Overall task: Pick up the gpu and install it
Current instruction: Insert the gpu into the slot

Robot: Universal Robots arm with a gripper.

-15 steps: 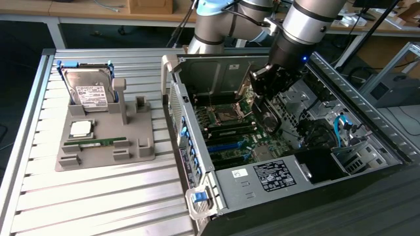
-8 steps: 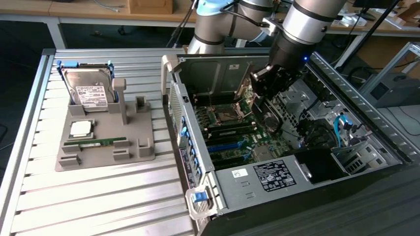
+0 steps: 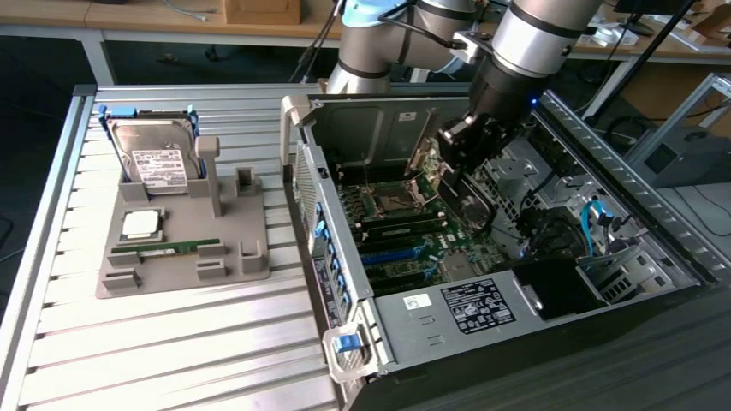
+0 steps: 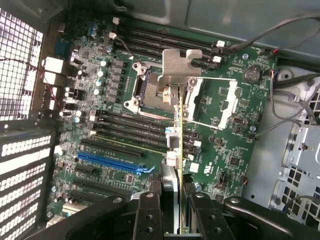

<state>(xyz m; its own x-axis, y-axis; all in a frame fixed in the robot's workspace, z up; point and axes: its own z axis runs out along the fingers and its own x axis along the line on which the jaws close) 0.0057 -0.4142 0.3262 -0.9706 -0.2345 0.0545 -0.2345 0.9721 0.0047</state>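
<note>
Table: a slatted aluminium table (image 3: 171, 360) carries everything in the exterior view.
Computer case: an open tower case (image 3: 400, 330) lies on its side towards the exterior view's right, side panel off, interior exposed.
Arm: the silver-and-blue robot arm (image 3: 537, 34) reaches down from the far edge into the open case.
Motherboard: the green motherboard (image 3: 457, 257) (image 4: 230, 110) lines the case floor, with its processor socket (image 4: 150, 92) open and rows of black slots beside it.
Tray: a grey moulded tray (image 3: 171, 278) sits on the table at the exterior view's left, well apart from the arm.
Hard drive: a silver labelled hard drive (image 3: 154, 158) leans in the tray's far end.
Gpu: the gpu (image 3: 427, 171) (image 4: 175, 150) is inside the case, held on edge over the motherboard, its silvery bracket end out beyond the fingers and above the socket; whether its lower edge touches the board cannot be told from either view.
Gripper: the black gripper (image 3: 457, 141) (image 4: 174, 210) is clamped on the gpu, one of its fingers (image 4: 149, 215) pressed to each face of the card.
Blue slot: a long blue slot (image 4: 112, 163) lies on the board just beside the held card.
Processor: a square silver chip (image 3: 140, 224) rests in the tray's middle.
Memory stick: a narrow green stick (image 3: 166, 248) lies flat near the tray's front.
</note>
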